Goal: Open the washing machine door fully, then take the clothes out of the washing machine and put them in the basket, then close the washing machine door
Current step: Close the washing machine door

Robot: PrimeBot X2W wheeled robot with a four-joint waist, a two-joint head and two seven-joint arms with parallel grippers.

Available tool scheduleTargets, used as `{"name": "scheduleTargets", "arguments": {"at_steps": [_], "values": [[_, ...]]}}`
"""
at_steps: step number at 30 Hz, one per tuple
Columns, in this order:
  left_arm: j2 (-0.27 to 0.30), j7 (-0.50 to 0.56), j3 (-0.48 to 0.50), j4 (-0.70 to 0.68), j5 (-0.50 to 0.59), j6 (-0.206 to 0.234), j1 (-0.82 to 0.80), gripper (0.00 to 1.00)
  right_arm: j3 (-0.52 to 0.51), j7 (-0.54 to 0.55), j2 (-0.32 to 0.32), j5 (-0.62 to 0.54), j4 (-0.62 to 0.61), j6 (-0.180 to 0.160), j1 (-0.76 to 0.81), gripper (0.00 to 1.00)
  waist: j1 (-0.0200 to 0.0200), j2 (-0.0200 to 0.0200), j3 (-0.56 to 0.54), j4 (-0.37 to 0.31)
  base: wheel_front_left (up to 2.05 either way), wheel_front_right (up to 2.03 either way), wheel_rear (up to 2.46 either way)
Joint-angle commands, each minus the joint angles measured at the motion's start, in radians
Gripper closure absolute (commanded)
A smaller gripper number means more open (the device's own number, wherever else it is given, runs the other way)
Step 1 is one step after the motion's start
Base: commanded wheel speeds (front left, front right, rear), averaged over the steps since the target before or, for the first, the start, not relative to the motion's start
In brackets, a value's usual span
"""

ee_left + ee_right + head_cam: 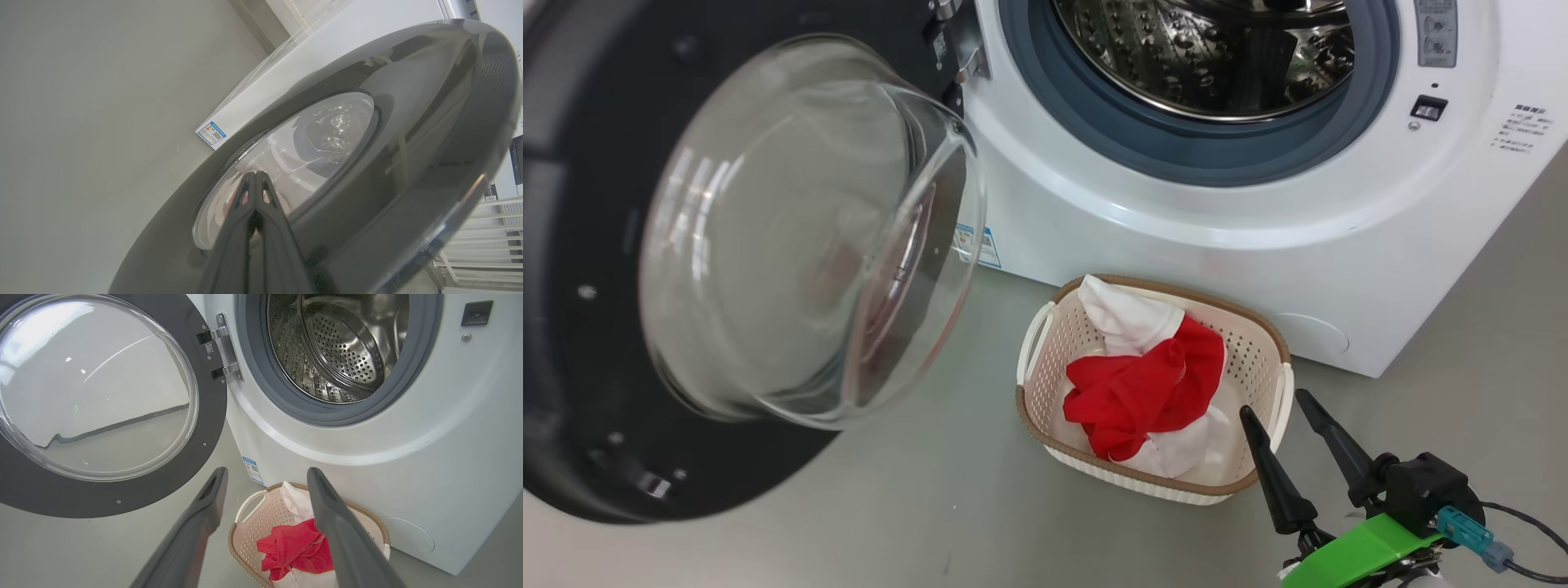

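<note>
The left gripper (255,175) is pointing, pressed together and empty, at the washing machine door (572,245). The right gripper (1274,404) is hovering spread by the basket (1054,327) of clothes (1143,384).

The door (408,143) is glossy black around clear glass, the drum (347,355) shiny metal, the basket (1062,343) matt plastic.

Smooth grey floor (915,506), evenly lit
</note>
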Motion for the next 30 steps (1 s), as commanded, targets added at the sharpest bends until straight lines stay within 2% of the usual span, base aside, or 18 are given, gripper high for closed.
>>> {"name": "scheduleTargets", "arguments": {"at_steps": [1,12,24,30], "values": [[0.049,0.035,0.013,-0.075,-0.033,-0.007,0.031,1.0,0.021,-0.006,0.003,-0.005,-0.024,0.006,-0.008,0.0,0.0,0.0,-0.012,-0.004,0.0,0.0,0.0],[0.021,0.171,-0.031,-0.413,-0.202,-0.007,0.179,1.0,0.006,-0.006,0.013,-0.004,-0.033,0.006,0.008,0.0,0.0,0.0,-0.042,-0.044,0.0,0.0,0.0],[-0.07,0.165,-0.089,-0.626,-0.251,-0.007,0.189,1.0,-0.003,-0.006,0.018,-0.006,-0.039,0.006,0.006,0.0,0.0,0.0,-0.042,-0.108,0.0,0.0,0.0],[-0.149,0.103,-0.144,-0.696,-0.226,-0.007,0.163,1.0,-0.004,-0.006,0.022,-0.007,-0.041,0.006,-0.002,0.0,0.0,0.0,-0.037,-0.157,0.0,0.0,0.0]]}}
